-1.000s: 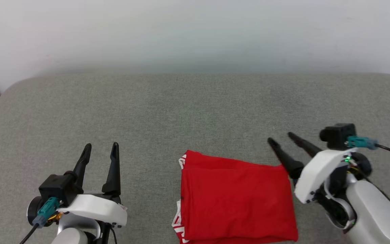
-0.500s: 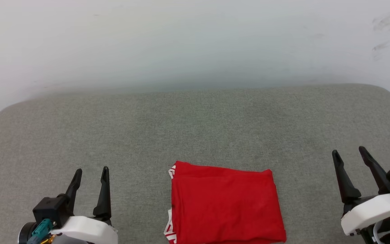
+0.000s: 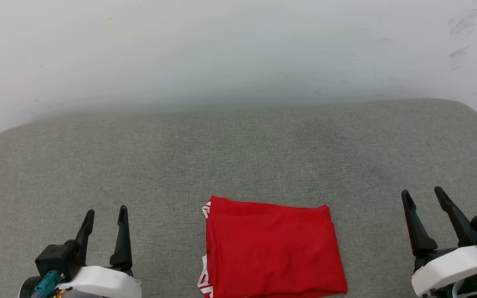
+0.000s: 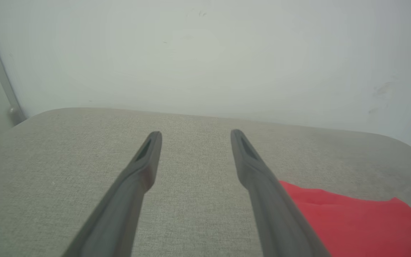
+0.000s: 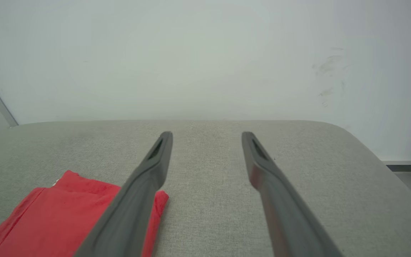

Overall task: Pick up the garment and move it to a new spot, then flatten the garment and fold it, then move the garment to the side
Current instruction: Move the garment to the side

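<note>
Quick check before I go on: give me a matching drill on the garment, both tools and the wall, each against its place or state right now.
1. garment
2. left tool
3. right tool
4. wall

A. open, at the lower right of the head view, apart from the red cloth
B. folded, lying flat on the grey cushion
C. open, at the lower left of the head view
D. pale, with faint scuff marks

Pairs: 1-B, 2-C, 3-A, 4-D

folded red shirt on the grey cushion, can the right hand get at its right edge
Probably yes: the right hand is open beside the folded red shirt, with only bare grey cushion between them.
</note>
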Controlling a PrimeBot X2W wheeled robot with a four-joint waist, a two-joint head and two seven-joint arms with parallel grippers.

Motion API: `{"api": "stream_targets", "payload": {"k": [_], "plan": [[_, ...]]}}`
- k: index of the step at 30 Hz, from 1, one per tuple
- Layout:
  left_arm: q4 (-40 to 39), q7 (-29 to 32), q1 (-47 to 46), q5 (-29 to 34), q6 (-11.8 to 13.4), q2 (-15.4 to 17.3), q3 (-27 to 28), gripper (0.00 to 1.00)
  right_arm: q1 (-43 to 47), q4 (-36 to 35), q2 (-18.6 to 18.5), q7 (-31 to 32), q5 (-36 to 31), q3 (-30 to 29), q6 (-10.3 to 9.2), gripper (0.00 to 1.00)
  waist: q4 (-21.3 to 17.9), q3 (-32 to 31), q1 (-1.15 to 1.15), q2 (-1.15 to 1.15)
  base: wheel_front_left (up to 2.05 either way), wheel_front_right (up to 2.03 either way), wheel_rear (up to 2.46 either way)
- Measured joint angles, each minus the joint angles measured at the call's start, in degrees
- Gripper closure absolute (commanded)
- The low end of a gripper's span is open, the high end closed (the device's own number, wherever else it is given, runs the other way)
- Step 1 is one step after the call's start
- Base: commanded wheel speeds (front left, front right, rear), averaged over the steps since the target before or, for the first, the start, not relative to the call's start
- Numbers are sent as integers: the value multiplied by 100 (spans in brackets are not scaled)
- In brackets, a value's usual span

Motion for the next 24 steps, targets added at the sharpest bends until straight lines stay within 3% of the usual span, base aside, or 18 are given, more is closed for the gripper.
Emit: {"api": "stream_targets", "payload": {"k": [6,11,18,24], "plan": [[-10,0,-3,47,-8,-64,73,0,8,-32,64,235,198,-101,0,0,39,13,0,0,0,0,0],[-81,0,-7,122,-8,-145,164,0,4,183,-26,721,835,-664,0,0,108,62,0,0,0,0,0],[-214,-9,-119,280,-108,-336,319,0,-99,1123,-547,2521,1749,-1630,-1,0,310,204,0,0,0,0,0],[-261,-15,-324,490,-252,-495,380,0,-375,1556,-413,4351,2569,-2037,-1,0,569,470,0,0,0,0,0]]}}
